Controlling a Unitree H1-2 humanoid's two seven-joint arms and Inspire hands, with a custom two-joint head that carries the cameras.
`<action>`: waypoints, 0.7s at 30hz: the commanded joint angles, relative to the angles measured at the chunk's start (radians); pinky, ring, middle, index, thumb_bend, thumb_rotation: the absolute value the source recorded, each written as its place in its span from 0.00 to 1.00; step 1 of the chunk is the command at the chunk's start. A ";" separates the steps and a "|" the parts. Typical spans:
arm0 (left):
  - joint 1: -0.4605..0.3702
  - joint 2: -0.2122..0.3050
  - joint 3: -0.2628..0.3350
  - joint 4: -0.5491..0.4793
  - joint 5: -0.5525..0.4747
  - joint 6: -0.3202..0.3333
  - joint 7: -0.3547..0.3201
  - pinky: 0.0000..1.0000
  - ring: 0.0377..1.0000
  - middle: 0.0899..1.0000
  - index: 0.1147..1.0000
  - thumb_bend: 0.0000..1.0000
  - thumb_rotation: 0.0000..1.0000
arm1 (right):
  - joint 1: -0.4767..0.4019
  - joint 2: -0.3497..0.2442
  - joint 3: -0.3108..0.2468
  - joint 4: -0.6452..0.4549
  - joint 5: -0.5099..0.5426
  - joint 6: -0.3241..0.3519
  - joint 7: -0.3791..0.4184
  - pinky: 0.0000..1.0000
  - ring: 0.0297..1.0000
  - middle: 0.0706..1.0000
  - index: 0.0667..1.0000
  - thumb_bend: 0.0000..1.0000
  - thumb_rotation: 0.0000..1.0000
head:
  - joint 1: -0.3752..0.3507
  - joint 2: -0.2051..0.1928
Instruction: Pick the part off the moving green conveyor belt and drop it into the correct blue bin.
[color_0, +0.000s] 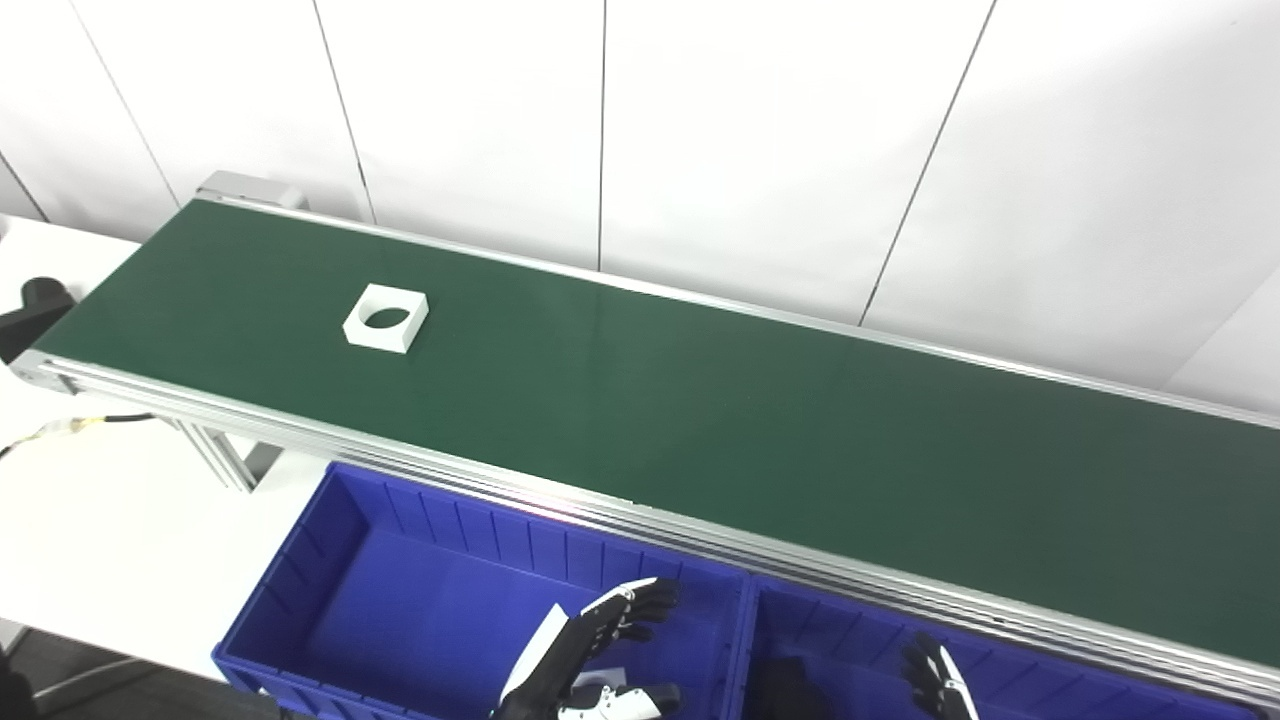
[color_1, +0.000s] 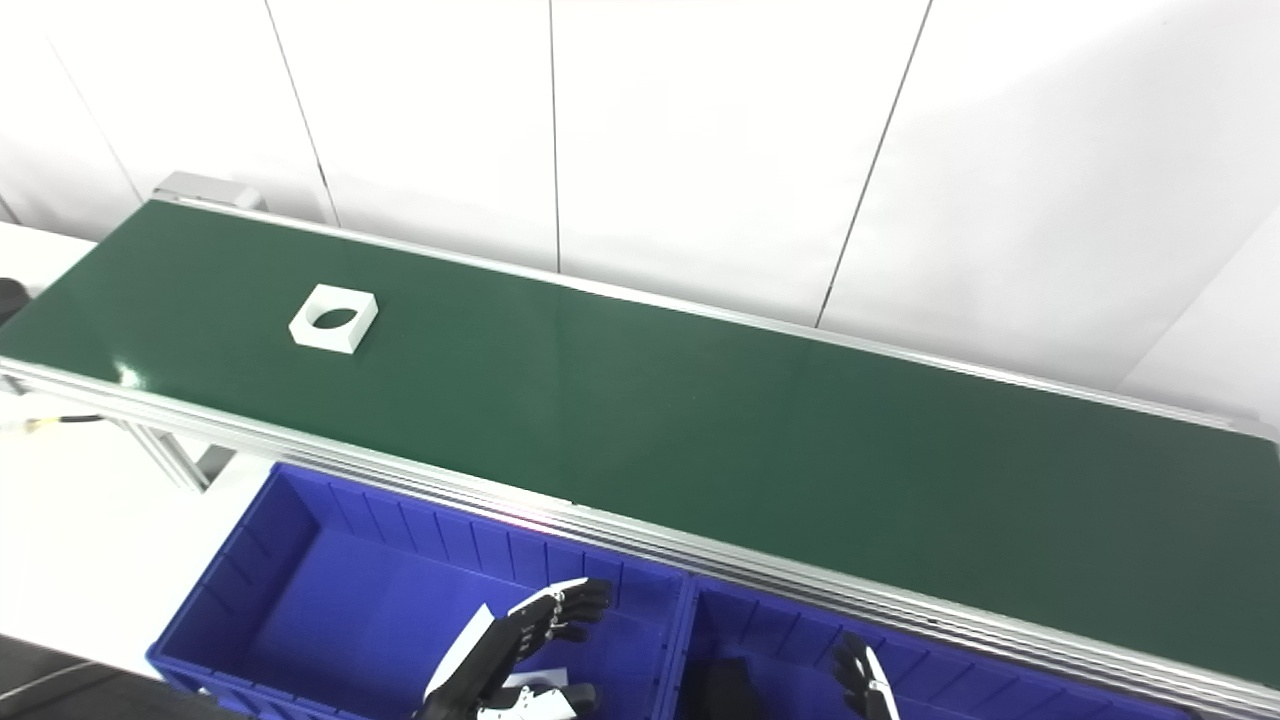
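Open green conveyor belt from end to end, broken only by one white square part with a round hole lying flat near the far left end, well apart from both hands. Above the belt nothing overhead; behind it, a white panelled wall close along the far rail. Between hands and belt, the raised aluminium near rail and the back walls of two blue bins, with left hand over the left bin, fingers spread, and right hand low over the right bin, a divider wall between them.
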 joint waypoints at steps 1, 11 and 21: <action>-0.021 0.009 -0.001 -0.020 0.000 -0.033 0.018 0.76 0.80 0.81 0.80 0.84 0.57 | -0.015 -0.006 0.005 -0.004 0.019 -0.053 -0.026 0.86 0.87 0.87 0.95 0.68 0.40 | -0.001 0.000; -0.041 0.029 -0.015 -0.139 0.004 -0.033 0.083 0.75 0.79 0.79 0.78 0.84 0.58 | -0.034 -0.020 0.036 0.010 0.025 -0.053 -0.080 0.82 0.86 0.86 0.94 0.69 0.38 | -0.024 -0.014; -0.075 -0.008 0.177 -0.351 -0.141 -0.033 -0.122 0.81 0.82 0.82 0.82 0.79 0.60 | -0.040 -0.024 0.047 0.003 0.020 -0.053 -0.105 0.80 0.85 0.85 0.93 0.70 0.40 | -0.062 -0.009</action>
